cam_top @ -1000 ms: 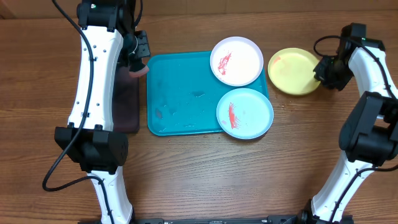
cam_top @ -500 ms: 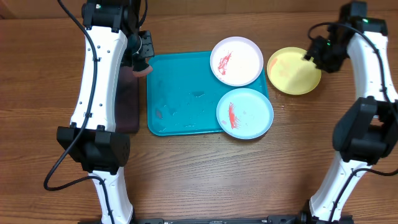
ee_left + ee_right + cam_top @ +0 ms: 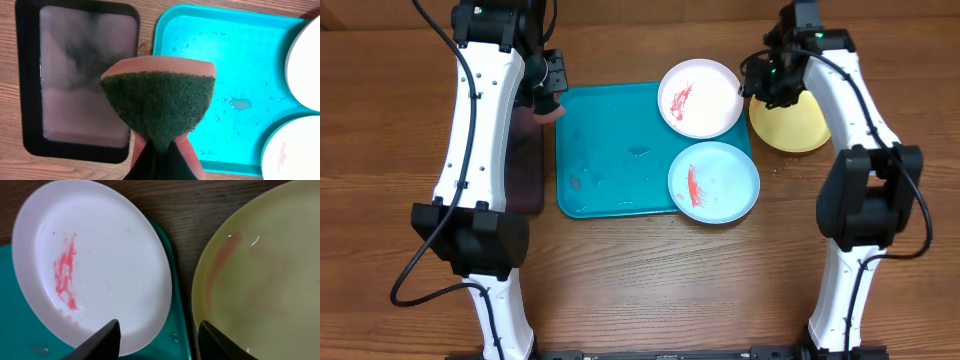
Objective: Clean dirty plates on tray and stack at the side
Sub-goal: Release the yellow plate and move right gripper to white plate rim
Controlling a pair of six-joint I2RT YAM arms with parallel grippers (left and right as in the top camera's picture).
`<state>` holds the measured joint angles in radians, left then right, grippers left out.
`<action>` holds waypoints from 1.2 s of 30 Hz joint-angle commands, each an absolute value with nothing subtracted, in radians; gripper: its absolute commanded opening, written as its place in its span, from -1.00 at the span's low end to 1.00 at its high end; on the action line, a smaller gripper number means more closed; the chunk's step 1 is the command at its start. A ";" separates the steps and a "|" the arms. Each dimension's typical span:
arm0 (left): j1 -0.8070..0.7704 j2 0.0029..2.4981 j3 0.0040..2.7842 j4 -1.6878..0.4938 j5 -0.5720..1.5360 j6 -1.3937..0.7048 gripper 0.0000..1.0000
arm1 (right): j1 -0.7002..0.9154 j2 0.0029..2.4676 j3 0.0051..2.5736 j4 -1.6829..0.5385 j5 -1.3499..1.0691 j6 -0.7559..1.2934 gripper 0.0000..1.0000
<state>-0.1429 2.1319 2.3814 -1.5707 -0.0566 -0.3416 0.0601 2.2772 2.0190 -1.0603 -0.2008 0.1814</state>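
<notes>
The turquoise tray (image 3: 610,150) holds the white plate (image 3: 700,97) with a red smear at its back right and the light blue plate (image 3: 714,181) with a red smear at its front right. The yellow-green plate (image 3: 798,128) lies on the table right of the tray, a faint smear on it (image 3: 260,295). My left gripper (image 3: 548,103) is shut on a green-faced sponge (image 3: 159,105), above the tray's back left corner (image 3: 165,22). My right gripper (image 3: 767,88) is open and empty, above the gap between the white plate (image 3: 95,265) and the yellow-green plate.
A smaller black tray (image 3: 525,160) with cloudy water (image 3: 80,75) lies left of the turquoise tray. Water drops lie on the turquoise tray (image 3: 240,102). Both arm bases stand at the table's front.
My right gripper has swung left from the yellow-green plate's right side to its left edge, near the white plate. The left gripper with the sponge has barely moved.
</notes>
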 commanded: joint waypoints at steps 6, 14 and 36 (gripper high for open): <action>-0.147 2.125 2.391 -1.566 -0.051 -0.356 -0.92 | 0.074 2.318 2.013 -0.986 -0.173 0.148 0.00; -0.148 2.125 2.391 -1.567 -0.051 -0.356 -0.92 | 0.076 2.326 2.013 -0.937 -0.173 0.111 -0.10; -0.152 2.125 2.391 -1.566 -0.051 -0.356 -0.91 | 0.096 2.400 1.997 -0.895 -0.174 0.097 -0.54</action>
<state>-0.1444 2.1319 2.3814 -1.5707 -0.0566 -0.3412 0.0925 2.3810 2.0125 -0.8967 -0.1761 0.1020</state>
